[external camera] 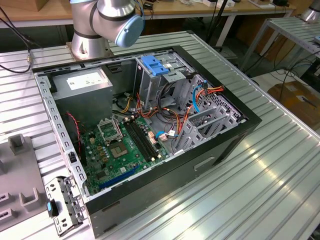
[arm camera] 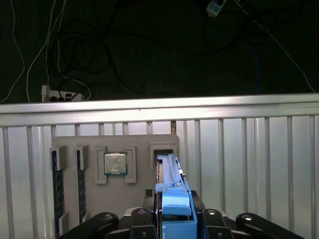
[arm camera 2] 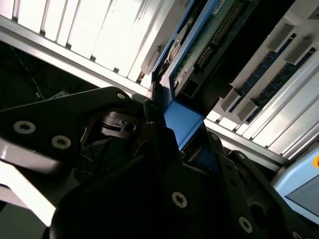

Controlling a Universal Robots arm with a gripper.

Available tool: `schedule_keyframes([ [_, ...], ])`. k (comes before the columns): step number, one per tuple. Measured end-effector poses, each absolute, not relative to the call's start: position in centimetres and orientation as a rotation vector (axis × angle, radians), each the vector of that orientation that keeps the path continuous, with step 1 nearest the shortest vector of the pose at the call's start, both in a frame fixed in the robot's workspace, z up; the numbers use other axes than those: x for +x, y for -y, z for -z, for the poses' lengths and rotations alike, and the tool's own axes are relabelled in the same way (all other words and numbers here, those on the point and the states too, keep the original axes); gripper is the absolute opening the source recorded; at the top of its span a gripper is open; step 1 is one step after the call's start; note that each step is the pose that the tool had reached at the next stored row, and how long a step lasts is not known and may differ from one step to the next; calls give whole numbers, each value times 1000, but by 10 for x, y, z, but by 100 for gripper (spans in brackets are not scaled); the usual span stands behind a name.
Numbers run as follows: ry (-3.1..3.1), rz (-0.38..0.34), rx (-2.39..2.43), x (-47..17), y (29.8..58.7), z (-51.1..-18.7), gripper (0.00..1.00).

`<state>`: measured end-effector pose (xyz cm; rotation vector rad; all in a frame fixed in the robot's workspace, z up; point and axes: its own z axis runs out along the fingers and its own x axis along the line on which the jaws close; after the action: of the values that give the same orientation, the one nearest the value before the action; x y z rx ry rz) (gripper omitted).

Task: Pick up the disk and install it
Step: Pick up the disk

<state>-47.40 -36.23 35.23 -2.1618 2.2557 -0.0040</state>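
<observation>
The disk (arm camera: 175, 199) stands on edge between the gripper's (arm camera: 175, 219) black fingers (arm camera: 142, 218), which clamp its blue rail. It is at the grey tray (arm camera: 139, 194), near a chip (arm camera: 115, 163). In the first wrist view its long axis runs straight away from the gripper toward the tray's dark slot (arm camera: 163, 152). The second wrist view adds its green circuit board (arm camera 2: 212, 35). The exterior view shows the open case (external camera: 230, 145), with cage (external camera: 155, 70) and motherboard (external camera: 120, 145), on the ribbed table (external camera: 260, 190).
</observation>
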Motion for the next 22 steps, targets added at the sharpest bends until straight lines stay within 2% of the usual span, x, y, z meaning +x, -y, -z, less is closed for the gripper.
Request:
schedule_keyframes([
  [22,-2256,4,-2162,-474,362,-359,37],
])
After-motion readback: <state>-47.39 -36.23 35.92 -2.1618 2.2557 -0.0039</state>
